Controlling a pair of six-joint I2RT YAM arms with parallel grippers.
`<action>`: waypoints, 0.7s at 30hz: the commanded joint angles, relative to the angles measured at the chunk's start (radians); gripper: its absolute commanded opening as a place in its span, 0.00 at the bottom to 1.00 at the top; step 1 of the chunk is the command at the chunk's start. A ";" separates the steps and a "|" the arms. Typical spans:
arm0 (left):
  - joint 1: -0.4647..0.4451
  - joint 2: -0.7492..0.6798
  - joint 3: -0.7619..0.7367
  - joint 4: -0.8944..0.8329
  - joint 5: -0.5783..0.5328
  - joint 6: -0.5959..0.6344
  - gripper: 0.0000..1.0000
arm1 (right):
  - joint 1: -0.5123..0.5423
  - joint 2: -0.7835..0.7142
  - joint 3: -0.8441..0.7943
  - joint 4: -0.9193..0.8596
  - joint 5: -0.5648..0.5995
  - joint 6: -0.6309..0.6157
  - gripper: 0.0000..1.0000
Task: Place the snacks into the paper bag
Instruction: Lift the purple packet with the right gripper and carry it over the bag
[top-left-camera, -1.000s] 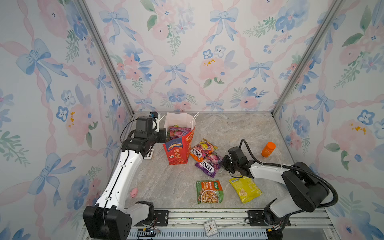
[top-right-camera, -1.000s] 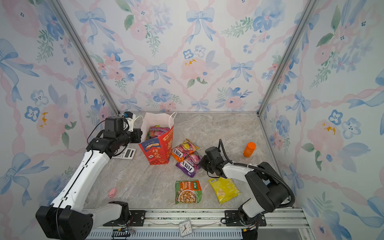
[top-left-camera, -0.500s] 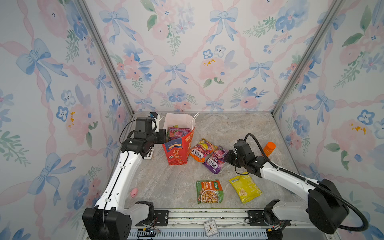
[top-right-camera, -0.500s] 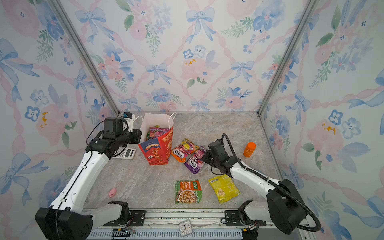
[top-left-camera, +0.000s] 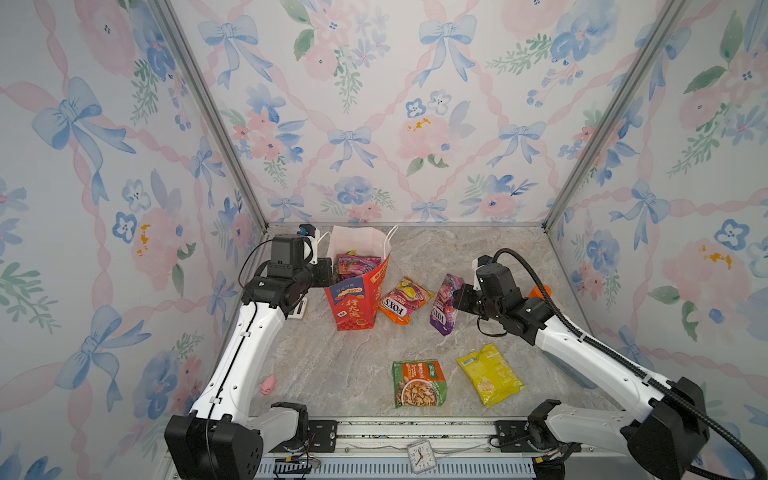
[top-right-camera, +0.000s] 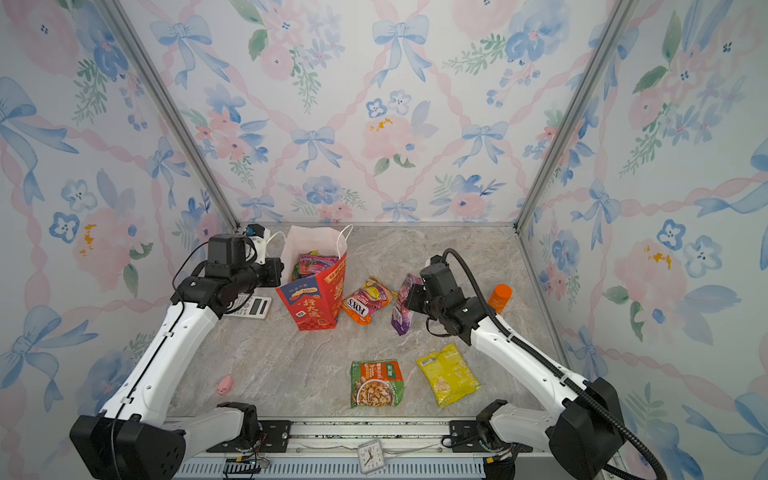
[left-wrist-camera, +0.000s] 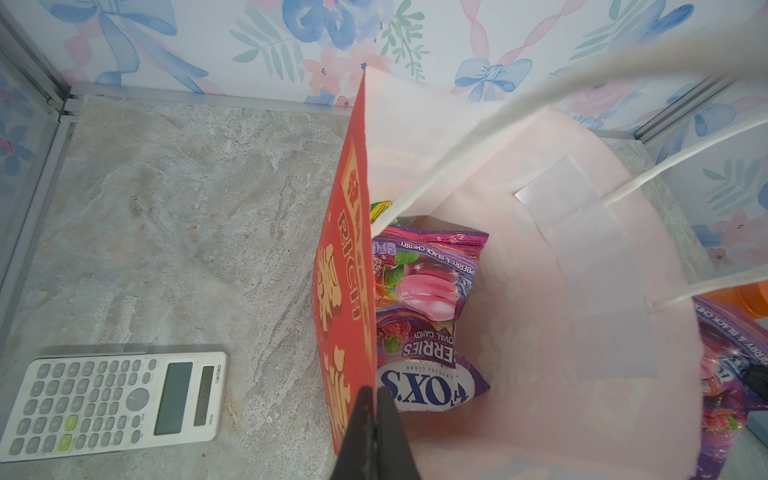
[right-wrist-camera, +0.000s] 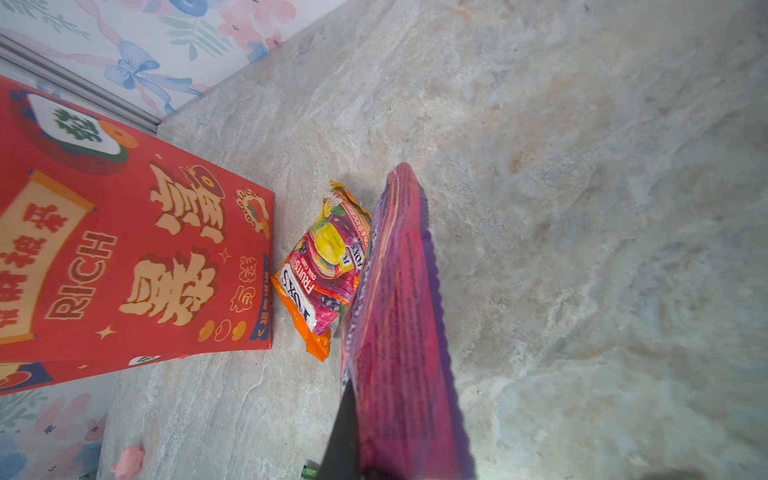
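on the marble table (top-left-camera: 332, 365) our left gripper (left-wrist-camera: 375, 405) pinches the paper bag (top-left-camera: 357, 299) by its wall so the mouth stands open, while our right gripper (top-left-camera: 456, 300) clamps a purple packet (top-left-camera: 444, 305) for dropping inside.

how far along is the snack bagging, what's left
Done: a purple FOX'S packet lies inside the paper bag. In hand: the left gripper pinches the bag's rim; the right gripper holds a second purple packet above the table. Left: the orange FOX'S packet, green packet and yellow packet lie on the table.
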 joint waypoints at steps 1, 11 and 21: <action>0.009 -0.008 0.000 -0.004 0.011 -0.003 0.00 | 0.010 -0.008 0.108 -0.032 0.007 -0.083 0.00; 0.008 0.001 0.012 -0.004 0.012 -0.009 0.00 | 0.044 0.079 0.429 -0.045 -0.043 -0.240 0.00; 0.009 0.013 0.028 -0.004 0.021 -0.017 0.00 | 0.164 0.203 0.731 -0.037 -0.115 -0.333 0.00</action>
